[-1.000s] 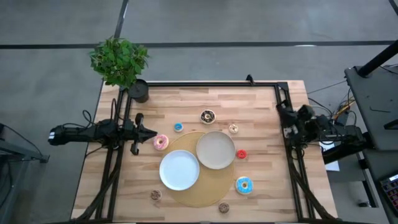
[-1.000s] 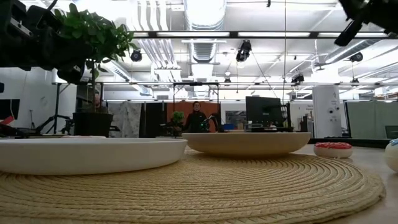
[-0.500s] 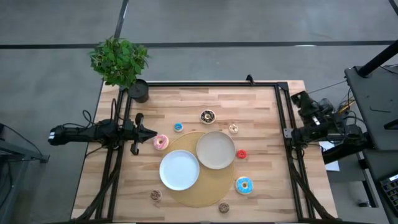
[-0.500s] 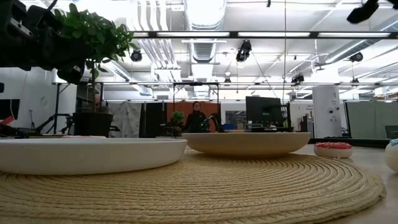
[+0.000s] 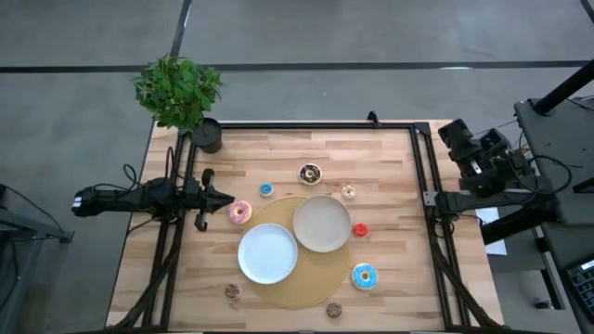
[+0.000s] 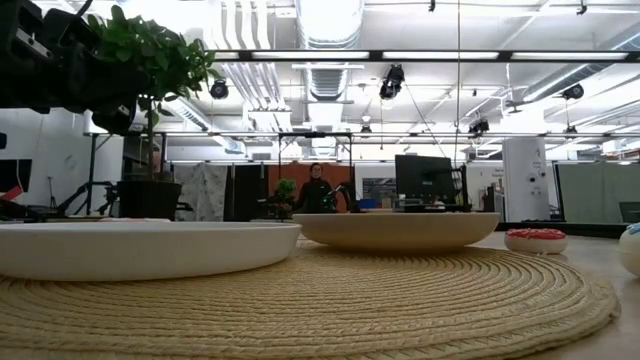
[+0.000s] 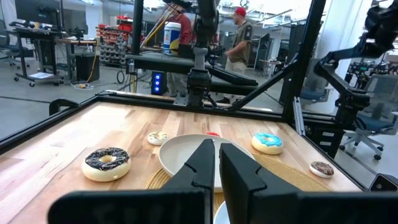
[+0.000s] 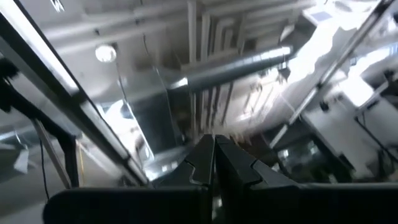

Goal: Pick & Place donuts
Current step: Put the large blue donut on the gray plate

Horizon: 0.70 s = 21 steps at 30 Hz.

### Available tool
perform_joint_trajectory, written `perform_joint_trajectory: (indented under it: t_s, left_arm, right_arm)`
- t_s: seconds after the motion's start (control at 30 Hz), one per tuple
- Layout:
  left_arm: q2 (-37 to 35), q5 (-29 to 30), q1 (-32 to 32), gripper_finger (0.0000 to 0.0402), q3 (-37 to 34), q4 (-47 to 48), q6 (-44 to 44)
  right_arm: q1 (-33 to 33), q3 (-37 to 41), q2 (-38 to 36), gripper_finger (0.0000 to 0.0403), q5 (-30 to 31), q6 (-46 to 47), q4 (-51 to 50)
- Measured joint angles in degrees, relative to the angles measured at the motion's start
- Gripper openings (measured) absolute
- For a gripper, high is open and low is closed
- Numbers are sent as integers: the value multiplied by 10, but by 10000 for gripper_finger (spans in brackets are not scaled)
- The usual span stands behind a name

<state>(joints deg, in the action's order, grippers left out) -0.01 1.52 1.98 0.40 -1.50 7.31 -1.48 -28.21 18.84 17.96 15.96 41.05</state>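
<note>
Lying bare across most of its planks, the wooden surface [image 5: 390, 278] carries a round woven mat [image 5: 299, 295] near its front middle, likely as the setting for two plates: a white plate [image 5: 267, 253] and a beige plate [image 5: 322, 224], edges touching, both without a donut.

The donuts sit scattered around the mat, presumably so each must be fetched singly. Pink donut [image 5: 240, 212] lies just ahead of the left gripper [image 5: 228, 198], whose fingers are pressed together on nothing, the arm stretched low from the left edge. Blue-sprinkled donut [image 5: 364, 276] sits right of the mat; chocolate donut [image 5: 310, 173] sits behind the beige plate.

The minis are smaller: blue one [image 5: 266, 190], cream one [image 5: 349, 192], red one [image 5: 360, 230], and two brown ones [image 5: 232, 290] at the front.

The right gripper [image 8: 213, 149] is raised off the right edge, tilted ceilingward, fingers closed and empty. A potted plant [image 5: 179, 93] marks the far left corner; a workshop with people lies beyond.
</note>
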Motion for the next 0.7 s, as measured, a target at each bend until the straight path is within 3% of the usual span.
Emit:
perform_joint_trajectory:
  t_s: [0.7]
  left_arm:
    - [0,0,0,0,0,0,0]
  right_arm:
    - [0,-305,190,9,-103,11,-491]
